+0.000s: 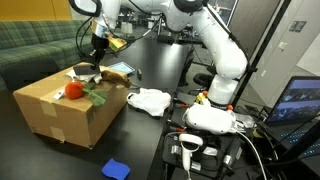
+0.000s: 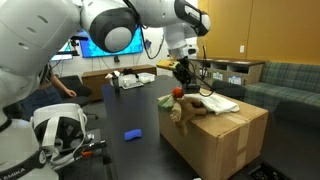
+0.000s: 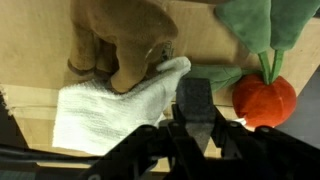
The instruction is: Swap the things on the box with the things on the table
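Right now the arm's fingers hang just above the far end of the box. That is the big brown carton standing on the black counter, near the green striped sofa. In the wrist view a dark block shows between the fingers over the cardboard. They are slightly apart, closed on that dark thing.

On top of the box lies a brown plush toy with a white cloth touching it. A red toy vegetable with green leaves lies just beside the cloth. Both exterior views show the same little heap at the end of the box under the arm, while the rest of the lid is bare cardboard.

Down on the counter, near the box, sits a crumpled white thing. A small blue object lies well apart from it, closer to the counter's near edge.
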Controlling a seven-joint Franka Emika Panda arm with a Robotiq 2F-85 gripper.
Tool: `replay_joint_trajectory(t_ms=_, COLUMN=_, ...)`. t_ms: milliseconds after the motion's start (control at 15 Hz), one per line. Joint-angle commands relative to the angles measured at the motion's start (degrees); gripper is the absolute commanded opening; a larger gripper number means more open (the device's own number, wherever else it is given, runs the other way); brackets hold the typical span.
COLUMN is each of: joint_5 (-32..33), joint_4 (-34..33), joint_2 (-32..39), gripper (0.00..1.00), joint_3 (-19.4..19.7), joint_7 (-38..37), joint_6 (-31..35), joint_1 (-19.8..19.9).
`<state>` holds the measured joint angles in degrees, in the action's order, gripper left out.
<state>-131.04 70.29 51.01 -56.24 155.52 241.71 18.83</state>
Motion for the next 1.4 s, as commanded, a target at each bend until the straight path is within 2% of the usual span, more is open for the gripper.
replay_joint_trajectory(t_ms=0, joint_5=-0.04, joint_4=13.93, joint_2=-9.69, gripper=0.07, joint_3=-6.9, joint_7=1.42, joint_6=-0.32, joint_1=7.57)
replay_joint_trajectory(t_ms=200, joint_5=1.01, joint_4=23.27, joint_2=-12.51, gripper=0.07, joint_3=-16.85, joint_7=1.17, joint_6=-0.02, joint_1=15.13)
replay_joint_trajectory(t_ms=333, joint_5=-0.57, joint_4=30.2, joint_2=-13.67, gripper=0.07, joint_3=-21.83, joint_7=1.52, joint_6=-0.43, joint_1=20.21)
replay_joint_trajectory(t_ms=467, joint_5=-2.77, joint_4=37.62, joint_2=-14.33, gripper=0.07, joint_3=-26.53, joint_7=1.81, joint_6=-1.25, joint_1=25.73)
replay_joint_trajectory(t_ms=667, joint_5=-4.98, joint_4=49.24, joint_2=-15.84, gripper=0.07, joint_3=-31.24, joint_7=1.81, joint_6=-4.97, joint_1=33.63)
replay_joint_trajectory(t_ms=867, joint_5=-4.98, joint_4=59.78, joint_2=-16.79, gripper=0.07, joint_3=-34.85, joint_7=1.81, joint_6=-10.4, joint_1=40.51)
replay_joint_trajectory(t_ms=1067, joint_5=-3.94, joint_4=67.23, joint_2=-16.66, gripper=0.07, joint_3=-36.33, joint_7=1.08, joint_6=-15.36, joint_1=43.91)
replay_joint_trajectory(t_ms=1267, joint_5=-2.52, joint_4=71.44, joint_2=-15.96, gripper=0.07, joint_3=-35.93, joint_7=-1.01, joint_6=-19.82, joint_1=43.61)
replay_joint_trajectory(t_ms=1333, joint_5=-1.86, joint_4=71.58, joint_2=-15.56, gripper=0.07, joint_3=-34.57, joint_7=-1.73, joint_6=-21.14, joint_1=42.04)
